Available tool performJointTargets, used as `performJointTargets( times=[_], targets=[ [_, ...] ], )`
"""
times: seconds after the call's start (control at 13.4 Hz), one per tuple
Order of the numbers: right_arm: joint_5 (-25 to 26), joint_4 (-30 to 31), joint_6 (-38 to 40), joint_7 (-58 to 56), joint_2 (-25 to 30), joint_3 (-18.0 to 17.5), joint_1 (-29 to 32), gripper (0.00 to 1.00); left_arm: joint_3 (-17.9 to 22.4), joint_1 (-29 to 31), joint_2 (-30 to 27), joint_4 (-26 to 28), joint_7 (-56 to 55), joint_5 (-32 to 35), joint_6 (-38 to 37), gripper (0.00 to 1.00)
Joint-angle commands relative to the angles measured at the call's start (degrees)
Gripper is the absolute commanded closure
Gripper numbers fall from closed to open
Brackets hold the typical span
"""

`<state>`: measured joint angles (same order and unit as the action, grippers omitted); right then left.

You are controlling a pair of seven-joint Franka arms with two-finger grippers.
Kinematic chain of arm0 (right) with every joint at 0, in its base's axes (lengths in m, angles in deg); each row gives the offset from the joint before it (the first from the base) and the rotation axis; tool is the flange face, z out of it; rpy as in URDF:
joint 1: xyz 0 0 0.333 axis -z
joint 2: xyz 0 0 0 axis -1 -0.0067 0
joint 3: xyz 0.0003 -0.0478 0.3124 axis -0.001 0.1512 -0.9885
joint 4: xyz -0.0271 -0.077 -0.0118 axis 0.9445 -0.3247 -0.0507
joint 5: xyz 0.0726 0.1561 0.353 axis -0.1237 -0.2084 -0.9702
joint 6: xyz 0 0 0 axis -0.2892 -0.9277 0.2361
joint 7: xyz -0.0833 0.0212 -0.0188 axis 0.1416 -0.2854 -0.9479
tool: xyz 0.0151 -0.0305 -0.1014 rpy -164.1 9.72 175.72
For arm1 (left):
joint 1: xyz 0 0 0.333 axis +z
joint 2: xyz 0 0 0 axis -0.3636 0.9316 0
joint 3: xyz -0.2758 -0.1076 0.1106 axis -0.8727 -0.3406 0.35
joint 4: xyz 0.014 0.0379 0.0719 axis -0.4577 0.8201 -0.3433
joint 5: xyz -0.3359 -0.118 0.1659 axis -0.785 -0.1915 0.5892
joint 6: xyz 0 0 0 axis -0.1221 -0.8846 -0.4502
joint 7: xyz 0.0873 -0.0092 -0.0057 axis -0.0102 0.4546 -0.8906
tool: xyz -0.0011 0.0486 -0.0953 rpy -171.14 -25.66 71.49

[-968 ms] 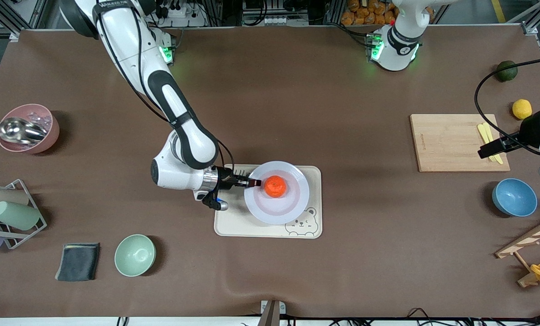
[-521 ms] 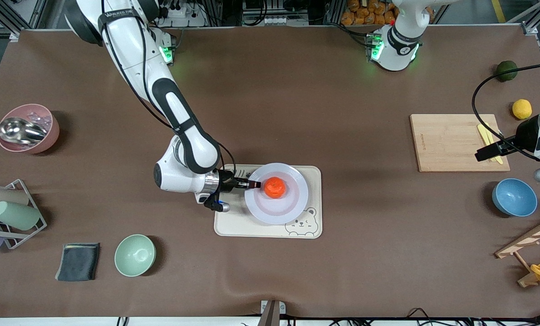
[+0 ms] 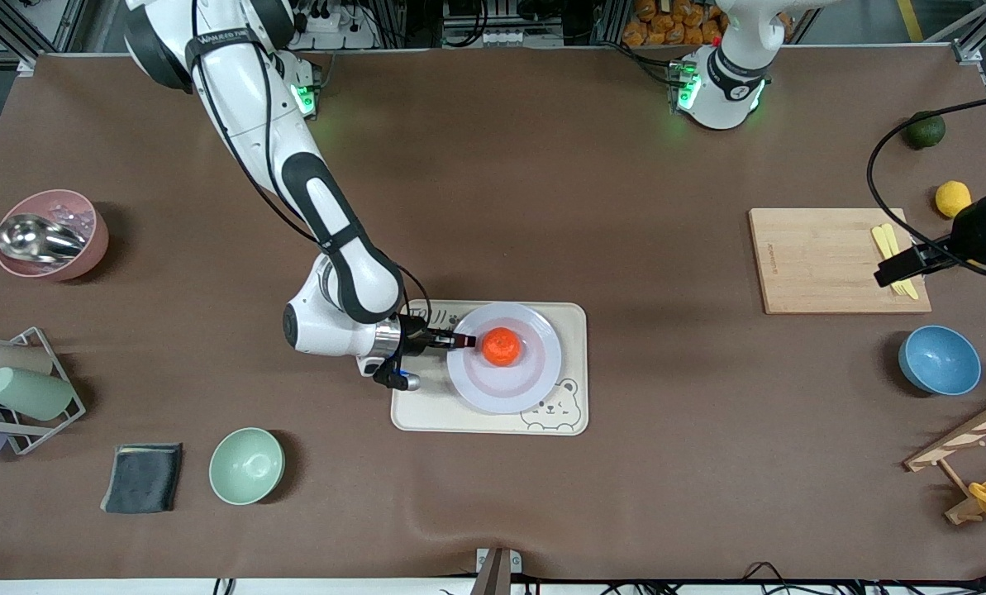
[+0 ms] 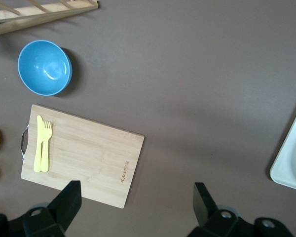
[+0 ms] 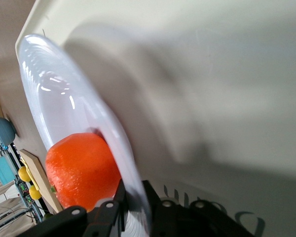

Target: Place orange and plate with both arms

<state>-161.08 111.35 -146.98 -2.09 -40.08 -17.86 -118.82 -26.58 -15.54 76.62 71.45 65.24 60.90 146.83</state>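
Note:
The orange [image 3: 502, 345] lies on the lavender-white plate [image 3: 509, 384], which sits over the beige bear-print tray [image 3: 426, 409] in the middle of the table. My right gripper [image 3: 462, 339] is starting to open at the plate's rim at the side toward the right arm's end. In the right wrist view the plate [image 5: 64, 98] tilts over the tray [image 5: 212, 74] with the orange [image 5: 81, 170] next to my right gripper [image 5: 133, 207]. My left gripper [image 3: 888, 275] hangs open and empty over the cutting board's edge; it also shows in the left wrist view [image 4: 135, 202].
A wooden cutting board [image 3: 823, 260] holds a yellow fork and knife [image 3: 889, 244]. Around it lie a blue bowl [image 3: 939, 359], a lemon [image 3: 953, 198] and a dark green fruit [image 3: 926, 130]. A green bowl [image 3: 246, 465], grey cloth [image 3: 143, 478], pink bowl [image 3: 50, 234] and cup rack [image 3: 13, 388] sit toward the right arm's end.
The right gripper has lowered the plate with the orange a little toward the tray. The left gripper has shifted slightly over the cutting board and stays open.

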Motion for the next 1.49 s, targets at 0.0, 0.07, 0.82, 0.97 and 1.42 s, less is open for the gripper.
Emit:
performJointTargets(
  times=[0.0, 0.07, 0.82, 0.97, 1.42],
  targets=[
    [-0.9, -2.0, 0.4, -1.7, -0.9, -0.7, 1.1, 0.0, -0.4, 0.0, -1.7, 0.4, 0.8, 0.3, -1.4, 0.0],
    [-0.9, -2.0, 0.6, -1.8, -0.3, -0.6, 1.2, 0.0, -0.8, 0.0, -1.8, 0.4, 0.8, 0.3, -2.1, 0.0],
    [14.8, -1.3, 15.0, -0.4, 9.5, 6.1, 6.8, 0.0, -1.0, 0.5, -8.5, 2.1, 3.0, -3.1, -3.0, 0.0],
    [26.1, -1.2, 20.6, 2.3, 15.0, 8.6, 7.1, 0.0, -1.1, 0.1, -11.6, 5.2, 3.3, -3.6, -1.3, 0.0],
    [55.7, -1.3, 34.4, 2.4, 28.9, 17.9, 7.5, 0.0, -2.3, -0.2, -13.7, 6.8, 12.0, -3.6, -0.7, 0.0]
  ],
)
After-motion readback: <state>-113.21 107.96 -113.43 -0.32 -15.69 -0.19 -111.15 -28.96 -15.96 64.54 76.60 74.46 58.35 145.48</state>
